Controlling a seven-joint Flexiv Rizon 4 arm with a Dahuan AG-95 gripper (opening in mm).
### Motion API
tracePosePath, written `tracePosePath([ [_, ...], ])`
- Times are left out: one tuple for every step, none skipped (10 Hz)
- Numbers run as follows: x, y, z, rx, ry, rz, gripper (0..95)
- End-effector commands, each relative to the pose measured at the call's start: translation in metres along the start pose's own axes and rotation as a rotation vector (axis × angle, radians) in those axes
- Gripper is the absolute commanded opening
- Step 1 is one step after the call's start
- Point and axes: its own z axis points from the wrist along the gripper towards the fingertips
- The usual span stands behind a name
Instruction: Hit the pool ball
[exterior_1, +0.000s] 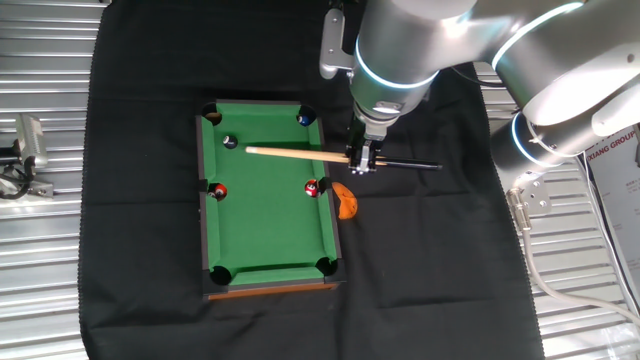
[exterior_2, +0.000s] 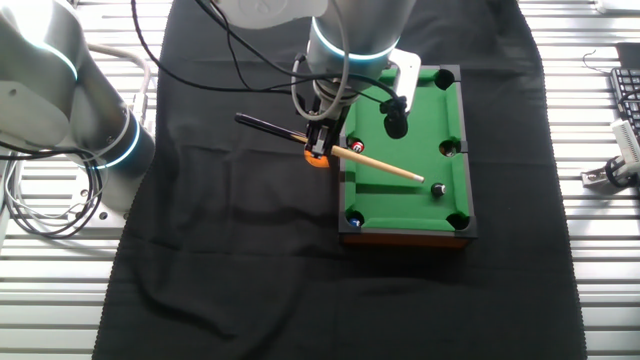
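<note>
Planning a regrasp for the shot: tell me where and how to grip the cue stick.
Grip the cue stick on its dark butt end, outside the table's rail, coming from above with the fingers across the shaft. It lies roughly level, its pale tip toward the pool ball. The gripper now holds the pale wood just ahead of the butt.

Arm (exterior_1: 430, 40): we see glossy silver-grey shells, glowing cyan joint rings.
Gripper (exterior_1: 364, 160): small, black.
Cables (exterior_2: 250, 60): black and light grey.
</note>
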Motion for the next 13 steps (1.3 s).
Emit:
tracePosePath([
  [-0.0004, 0.0002, 0.0003, 0.0, -0.002, 0.0, 0.0],
  [-0.0008, 0.0001, 0.0012, 0.0, -0.003, 0.0, 0.0],
  [-0.001, 0.0, 0.0019, 0.0, -0.004, -0.001, 0.0],
  [-0.0014, 0.0, 0.0025, -0.001, -0.007, -0.001, 0.0],
  [-0.0015, -0.0001, 0.0025, -0.001, -0.008, -0.001, 0.0],
  [-0.0016, -0.0001, 0.0024, -0.002, -0.007, -0.001, 0.0],
  [-0.002, -0.0001, 0.0022, -0.001, -0.008, -0.001, 0.0],
  [-0.0027, -0.0002, 0.002, -0.001, -0.008, -0.001, 0.0],
  [-0.0035, -0.0003, 0.0022, -0.001, -0.008, -0.001, 0.0],
  [-0.0046, -0.0006, 0.0024, -0.004, -0.007, -0.003, 0.0],
  [-0.0057, -0.0007, 0.0023, -0.005, -0.006, -0.004, 0.0],
  [-0.0073, -0.0009, 0.0018, -0.005, -0.006, -0.006, 0.0],
  [-0.0098, -0.0015, 0.001, -0.004, -0.005, -0.011, 0.0],
])
